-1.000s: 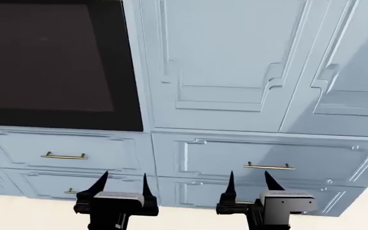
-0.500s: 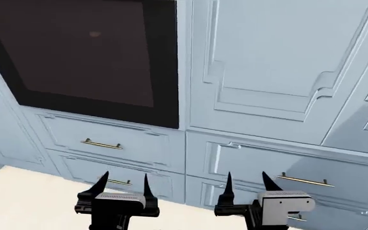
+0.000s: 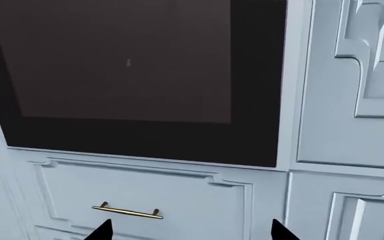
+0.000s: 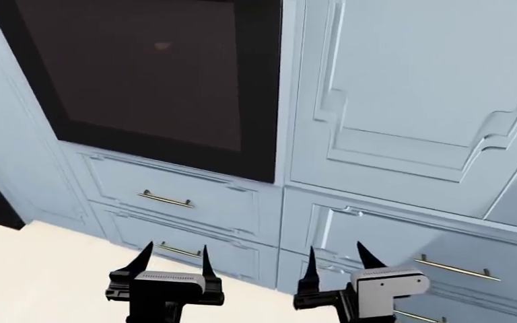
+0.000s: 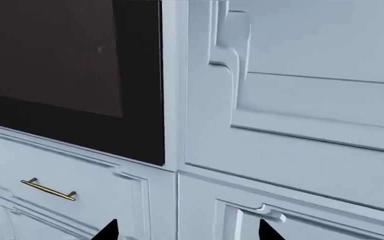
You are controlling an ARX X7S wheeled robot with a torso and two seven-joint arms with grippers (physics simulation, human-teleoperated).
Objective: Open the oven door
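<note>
Both my tools, left tool (image 4: 170,259) and right tool (image 4: 335,259), spread, empty, low. Oven door (image 4: 151,74) far left; handle unseen. Raise, locate bar before reaching.

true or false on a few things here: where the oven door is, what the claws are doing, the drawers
1. The oven door sits above a pale blue drawer with a brass handle. True.
2. The left claw is clamped on the oven's silver bar handle. False: it is open and holds nothing, and no silver handle shows in any view.
3. The oven door is swung open. False: it lies flush with the cabinet front, shut.
4. The right claw is open and empty. True.
5. To the right of the oven is a pale blue cabinet door. True.
</note>
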